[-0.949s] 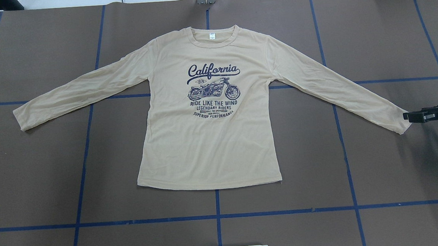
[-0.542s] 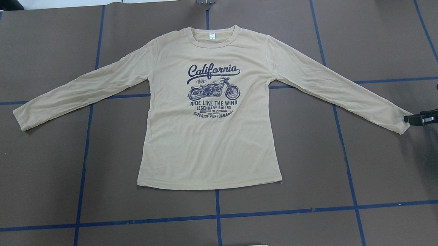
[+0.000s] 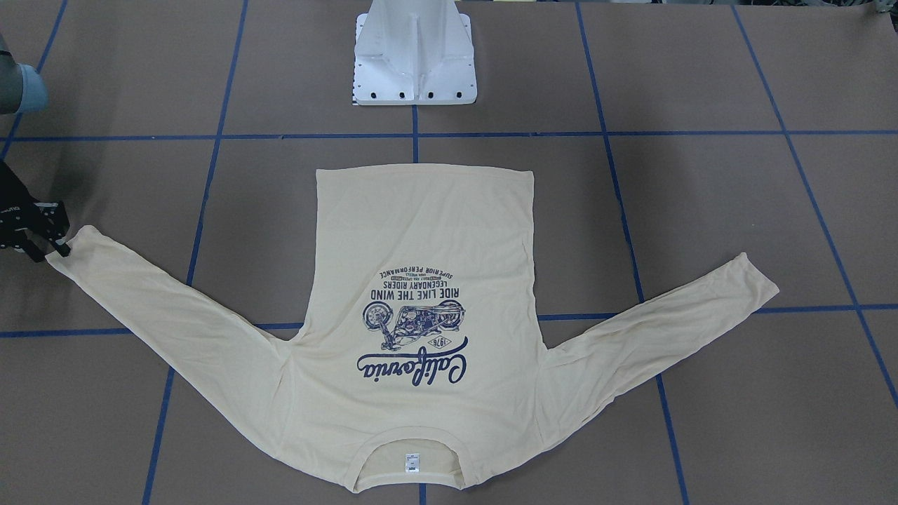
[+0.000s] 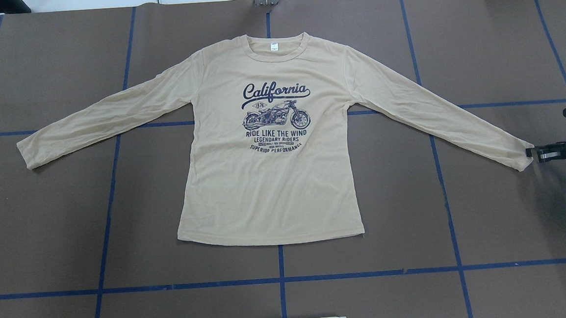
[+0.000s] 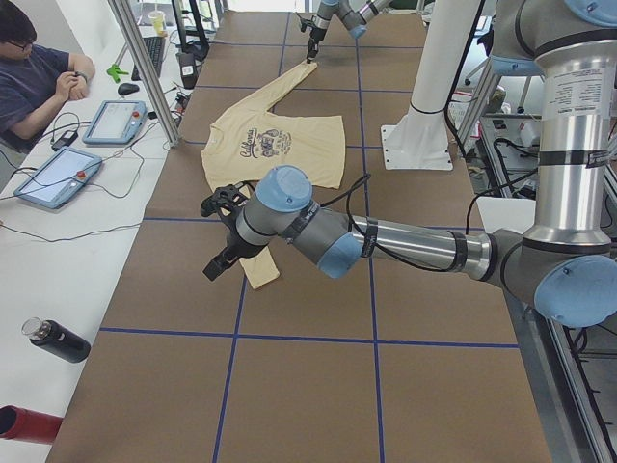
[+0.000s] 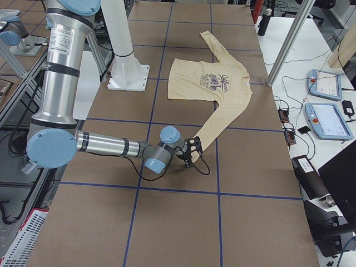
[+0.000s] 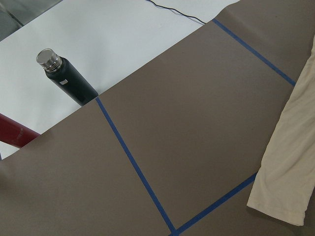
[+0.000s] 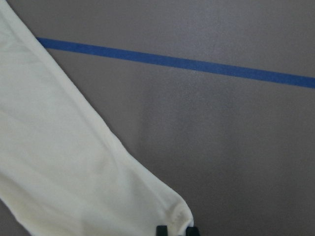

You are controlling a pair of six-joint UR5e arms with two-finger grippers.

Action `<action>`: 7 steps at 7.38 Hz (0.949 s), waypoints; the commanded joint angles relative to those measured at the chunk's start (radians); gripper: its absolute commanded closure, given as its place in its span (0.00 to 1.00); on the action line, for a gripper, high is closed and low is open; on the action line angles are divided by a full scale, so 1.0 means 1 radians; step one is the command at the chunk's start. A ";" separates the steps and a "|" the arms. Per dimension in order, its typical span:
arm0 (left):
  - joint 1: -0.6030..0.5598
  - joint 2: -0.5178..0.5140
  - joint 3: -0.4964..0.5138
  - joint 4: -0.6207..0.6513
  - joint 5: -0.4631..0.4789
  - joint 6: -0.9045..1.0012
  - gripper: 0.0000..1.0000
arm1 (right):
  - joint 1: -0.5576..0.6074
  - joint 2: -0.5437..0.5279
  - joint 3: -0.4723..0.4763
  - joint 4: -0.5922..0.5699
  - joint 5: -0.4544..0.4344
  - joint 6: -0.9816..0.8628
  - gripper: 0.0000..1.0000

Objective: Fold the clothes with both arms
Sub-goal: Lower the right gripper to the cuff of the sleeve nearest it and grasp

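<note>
Front view: the T-shirt (image 3: 421,231) lies flat on the table (image 3: 701,210), print up. The right tool (image 3: 57,247) is closing on one sleeve end. Left side view: the left tool (image 5: 217,241) hangs beside the other sleeve end; open or closed, one cannot tell.

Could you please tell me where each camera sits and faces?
Front-facing: across the table, facing the pedestal and T-shirt; right arm at left edge.
Overhead: above the pedestal, forward and down; right arm at right edge.
Exterior left: table's left end, along it; left arm near.
Exterior right: right end; right arm near.
Left wrist: over one cuff; no body.
Right wrist: over the other cuff; jaw tips at bottom.
All show the T-shirt.
</note>
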 commanded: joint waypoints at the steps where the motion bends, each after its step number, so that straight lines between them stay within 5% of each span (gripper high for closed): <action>1: 0.000 0.000 0.000 0.001 -0.001 0.000 0.00 | 0.001 0.000 0.014 0.000 0.007 -0.001 1.00; 4: 0.000 0.006 -0.003 0.000 -0.001 0.000 0.00 | 0.038 0.003 0.118 -0.030 0.050 0.000 1.00; 7: 0.000 0.008 -0.003 0.000 0.001 0.000 0.00 | 0.136 0.116 0.452 -0.451 0.121 0.046 1.00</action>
